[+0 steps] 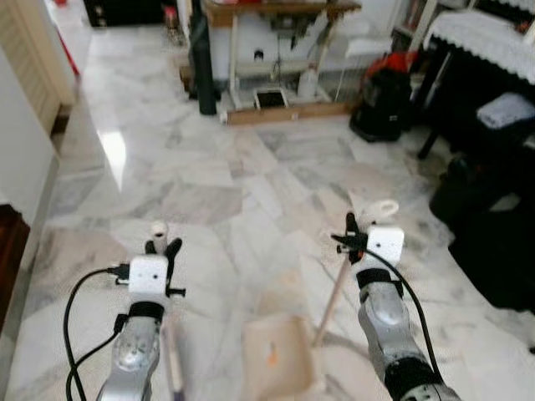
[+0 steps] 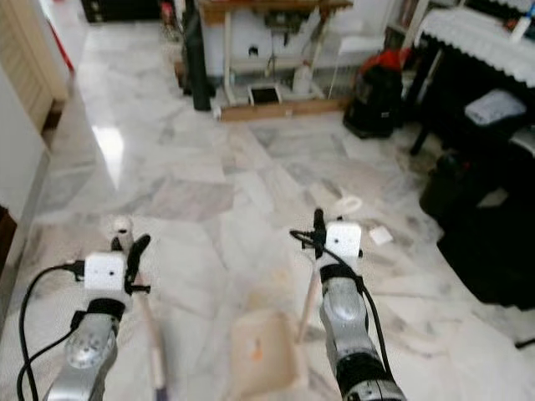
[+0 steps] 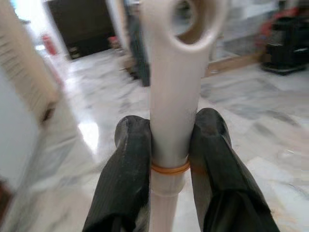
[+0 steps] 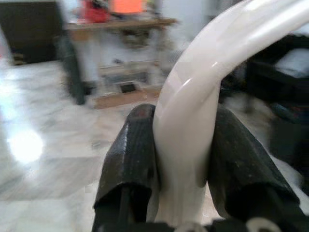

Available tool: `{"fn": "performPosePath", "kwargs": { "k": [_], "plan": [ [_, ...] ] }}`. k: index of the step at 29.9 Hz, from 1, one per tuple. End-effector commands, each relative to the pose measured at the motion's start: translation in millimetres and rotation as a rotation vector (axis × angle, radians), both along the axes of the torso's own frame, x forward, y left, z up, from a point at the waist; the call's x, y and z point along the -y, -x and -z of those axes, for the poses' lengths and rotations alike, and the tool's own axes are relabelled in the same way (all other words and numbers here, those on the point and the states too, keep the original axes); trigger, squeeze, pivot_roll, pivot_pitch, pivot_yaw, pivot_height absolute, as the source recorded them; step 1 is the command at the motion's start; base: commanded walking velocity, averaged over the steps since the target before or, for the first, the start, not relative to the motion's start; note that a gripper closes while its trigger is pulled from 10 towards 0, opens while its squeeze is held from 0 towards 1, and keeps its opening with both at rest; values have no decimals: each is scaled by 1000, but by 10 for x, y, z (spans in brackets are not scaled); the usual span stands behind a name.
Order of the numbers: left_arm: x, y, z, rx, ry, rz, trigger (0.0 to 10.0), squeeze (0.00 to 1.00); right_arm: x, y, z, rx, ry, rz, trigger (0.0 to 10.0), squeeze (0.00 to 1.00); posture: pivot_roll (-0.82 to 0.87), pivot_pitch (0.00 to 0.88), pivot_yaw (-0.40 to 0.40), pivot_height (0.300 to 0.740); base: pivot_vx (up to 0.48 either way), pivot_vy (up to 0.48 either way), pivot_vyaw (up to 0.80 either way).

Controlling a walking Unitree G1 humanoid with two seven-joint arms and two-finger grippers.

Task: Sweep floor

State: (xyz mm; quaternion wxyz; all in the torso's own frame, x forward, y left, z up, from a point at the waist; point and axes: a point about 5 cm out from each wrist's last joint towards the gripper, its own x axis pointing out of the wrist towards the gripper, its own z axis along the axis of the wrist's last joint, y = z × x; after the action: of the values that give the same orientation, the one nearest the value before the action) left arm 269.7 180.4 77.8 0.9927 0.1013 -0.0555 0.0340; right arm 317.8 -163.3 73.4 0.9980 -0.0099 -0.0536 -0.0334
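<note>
Cream dustpan (image 1: 280, 357) blurred; hands grip handles, broom head apparently cut off.

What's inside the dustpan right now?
On the tan dustpan, held by the right gripper via its handle, one small orange speck shows on the tray. The image is too blurred to tell whether finer dust lies there.

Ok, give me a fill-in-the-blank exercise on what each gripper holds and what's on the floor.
1. The left gripper is shut on the ____ handle.
2. The right gripper is shut on the ____ handle.
3. The dustpan rests on the ____ floor.
4. The dustpan lies ____ the two arms.

Missing words: broom; dustpan; marble; between
</note>
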Motion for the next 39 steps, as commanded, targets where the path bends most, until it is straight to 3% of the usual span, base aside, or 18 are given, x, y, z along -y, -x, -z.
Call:
{"fn": "performPosePath", "kwargs": {
  "k": [1,39],
  "plan": [
    [47,-31,-90,43,-11,25,10000,0,36,-49,-116,48,12,8,10000,0,101,19,-24,740,296,0,-450],
    [39,-22,-93,39,-13,18,10000,0,-2,-42,-124,51,38,-18,10000,0,96,37,-26,740,296,0,0]
  ]
}}
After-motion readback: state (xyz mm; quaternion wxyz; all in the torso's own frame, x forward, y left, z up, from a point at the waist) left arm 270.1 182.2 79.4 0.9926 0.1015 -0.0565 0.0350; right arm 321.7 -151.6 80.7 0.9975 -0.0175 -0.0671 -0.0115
